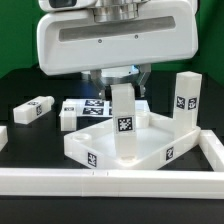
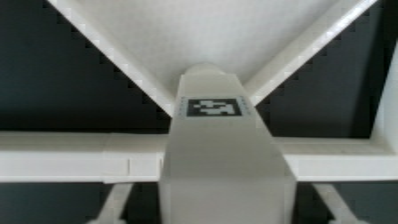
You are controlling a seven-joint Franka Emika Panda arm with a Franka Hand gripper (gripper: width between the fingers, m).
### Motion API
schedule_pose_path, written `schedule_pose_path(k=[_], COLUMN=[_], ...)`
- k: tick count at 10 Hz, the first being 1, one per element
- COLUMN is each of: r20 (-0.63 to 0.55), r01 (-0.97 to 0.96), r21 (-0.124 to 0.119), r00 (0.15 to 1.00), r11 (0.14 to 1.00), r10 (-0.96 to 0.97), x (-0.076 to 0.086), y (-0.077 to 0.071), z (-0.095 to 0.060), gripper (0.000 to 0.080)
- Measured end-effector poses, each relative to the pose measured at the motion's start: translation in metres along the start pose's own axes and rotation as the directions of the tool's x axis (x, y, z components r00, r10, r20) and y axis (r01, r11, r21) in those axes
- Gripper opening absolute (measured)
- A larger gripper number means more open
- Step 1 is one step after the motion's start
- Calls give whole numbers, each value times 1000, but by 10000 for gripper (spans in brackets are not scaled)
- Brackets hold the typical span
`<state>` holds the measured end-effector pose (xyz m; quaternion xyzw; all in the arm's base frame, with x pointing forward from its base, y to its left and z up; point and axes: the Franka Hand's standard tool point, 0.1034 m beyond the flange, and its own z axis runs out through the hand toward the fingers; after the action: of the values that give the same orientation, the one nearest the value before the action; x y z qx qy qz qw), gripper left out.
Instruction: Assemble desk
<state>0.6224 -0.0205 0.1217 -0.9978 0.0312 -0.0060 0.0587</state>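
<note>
Nearest the camera runs the long white plastic rail (image 1: 110, 182) (image 2: 71, 160) that edges the black surface (image 1: 20, 85). Just behind it lies the one white plastic rectangular desk top (image 1: 90, 150) (image 2: 107, 40). It is flat with its raised rim up, and its long axis runs roughly across the exterior view, somewhat askew to the rail.

Four short square white legs show, each with a black-and-white tag. The held leg (image 1: 123, 118) (image 2: 222, 160) is upright over the desk top's near edge, its long axis vertical. Its tagged face is turned toward the exterior camera, and its lower end overlaps the near rim. The claw (image 1: 120, 86) pinches this leg's upper end, with a dark finger on either side. The standing leg (image 1: 185, 100) is also upright, at the desk top's corner on the exterior view's right; whether it sits in a socket I cannot tell. The two lying legs rest on their sides on the surface beyond the desk top, toward the exterior view's left. One (image 1: 35, 110) is well apart from the desk top and the other (image 1: 68, 118) is near its rim.

The flat white marker board (image 1: 92, 104) lies behind the desk top, beside the nearer lying leg.
</note>
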Motion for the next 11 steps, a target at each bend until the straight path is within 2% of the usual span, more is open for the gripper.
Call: schedule_pose_path(k=[2,5,8,10,11], r20=[0,1,-4,-3,-2], r01=[-198,-498,-737,-873,-894], r21=[0,0,3,2,2], r00=[980,867,676,488,449], r11=[980,867,676,488,449], r10=[198,498,737,873,894], x=[0,-1,0,0,0], y=[-1,-6,-14,-19,-22], z=[0,1,3,3,4], gripper=[289,290,291,290,291])
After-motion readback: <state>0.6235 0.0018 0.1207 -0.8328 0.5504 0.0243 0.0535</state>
